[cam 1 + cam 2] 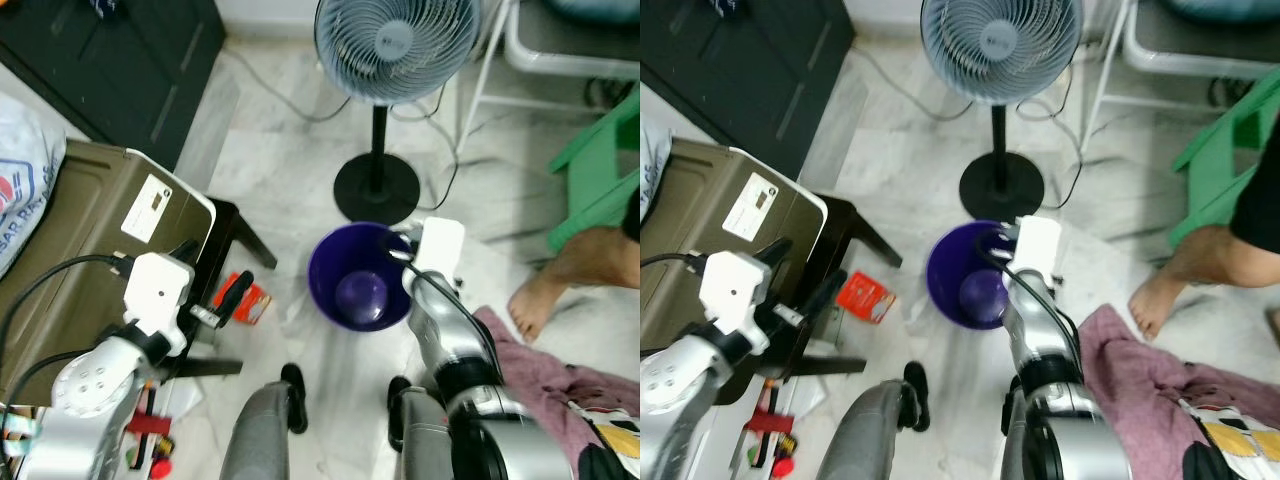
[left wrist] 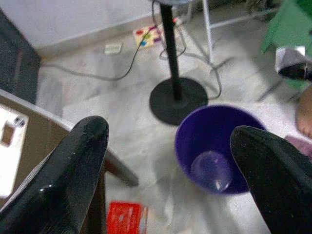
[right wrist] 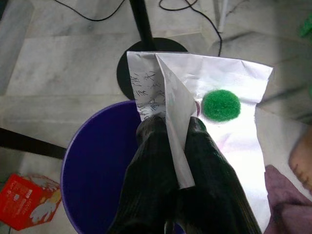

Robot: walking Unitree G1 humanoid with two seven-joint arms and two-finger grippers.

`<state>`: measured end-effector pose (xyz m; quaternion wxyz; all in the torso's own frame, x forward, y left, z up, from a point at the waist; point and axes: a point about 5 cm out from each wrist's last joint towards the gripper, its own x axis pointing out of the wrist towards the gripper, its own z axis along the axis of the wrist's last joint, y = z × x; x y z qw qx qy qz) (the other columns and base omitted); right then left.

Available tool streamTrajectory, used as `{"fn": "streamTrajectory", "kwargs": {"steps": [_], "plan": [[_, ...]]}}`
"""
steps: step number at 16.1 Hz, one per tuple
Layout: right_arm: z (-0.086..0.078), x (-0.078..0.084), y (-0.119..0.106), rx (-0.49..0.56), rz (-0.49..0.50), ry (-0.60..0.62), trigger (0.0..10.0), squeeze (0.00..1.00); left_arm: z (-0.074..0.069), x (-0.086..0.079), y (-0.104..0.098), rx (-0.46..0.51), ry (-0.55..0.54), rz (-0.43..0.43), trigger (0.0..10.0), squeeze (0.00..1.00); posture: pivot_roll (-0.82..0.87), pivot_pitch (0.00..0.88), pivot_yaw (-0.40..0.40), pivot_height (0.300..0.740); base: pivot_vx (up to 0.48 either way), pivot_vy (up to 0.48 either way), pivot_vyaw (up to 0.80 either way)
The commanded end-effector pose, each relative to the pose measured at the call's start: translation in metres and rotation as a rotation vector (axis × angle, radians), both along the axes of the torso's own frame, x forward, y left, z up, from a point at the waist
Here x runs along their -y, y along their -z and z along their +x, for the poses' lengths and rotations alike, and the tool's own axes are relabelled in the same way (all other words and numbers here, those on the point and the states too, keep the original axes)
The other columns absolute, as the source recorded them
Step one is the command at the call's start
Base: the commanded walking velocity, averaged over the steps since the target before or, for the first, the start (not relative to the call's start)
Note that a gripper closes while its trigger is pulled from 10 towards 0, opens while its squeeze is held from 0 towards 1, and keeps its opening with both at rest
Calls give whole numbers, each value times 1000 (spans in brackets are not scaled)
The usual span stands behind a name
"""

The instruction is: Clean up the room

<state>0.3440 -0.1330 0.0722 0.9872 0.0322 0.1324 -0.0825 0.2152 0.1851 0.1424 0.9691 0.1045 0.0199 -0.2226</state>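
White folded paper with a green dot (image 3: 214, 105) sits clamped between the shut jaws of the right gripper (image 3: 178, 134), poised just over the right rim of the round purple plastic bin (image 1: 360, 280) directly beneath, while the left gripper (image 2: 170, 161), jaws spread wide, hangs farther off beside the red carton (image 1: 250, 300) on the floor.

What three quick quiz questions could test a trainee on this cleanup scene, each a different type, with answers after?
1. True or false: the right gripper is shut on a folded paper.
2. What lies directly below that paper: A) purple bin, B) red box, C) fan base?
3. Fill in: the left gripper is ____ and holds nothing.

Key: 1 true; 2 A; 3 open.
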Motion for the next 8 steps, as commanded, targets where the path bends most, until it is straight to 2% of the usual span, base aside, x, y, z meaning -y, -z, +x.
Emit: {"fn": "streamTrajectory", "kwargs": {"steps": [1, 5, 6, 8], "plan": [[-4, -5, 9, -37, 1, 2, 10000, 0, -7, -10, 0, -24, -29, 22, 10000, 0, 282, 425, 195, 740, 0, 0, 0], [4, -23, 2, -15, 22, -25, 10000, 0, -14, -17, -3, -51, -48, 49, 10000, 0, 311, 450, 216, 740, 0, 0, 0], [7, -36, -4, 25, 50, -59, 10000, 0, -16, -20, -4, -59, -75, 63, 10000, 0, 316, 455, 222, 740, 0, 0, 0], [9, -45, -11, 68, 65, -95, 10000, 0, -16, -22, -4, -62, -89, 71, 10000, 0, 321, 458, 226, 740, 0, 0, 0]]}}
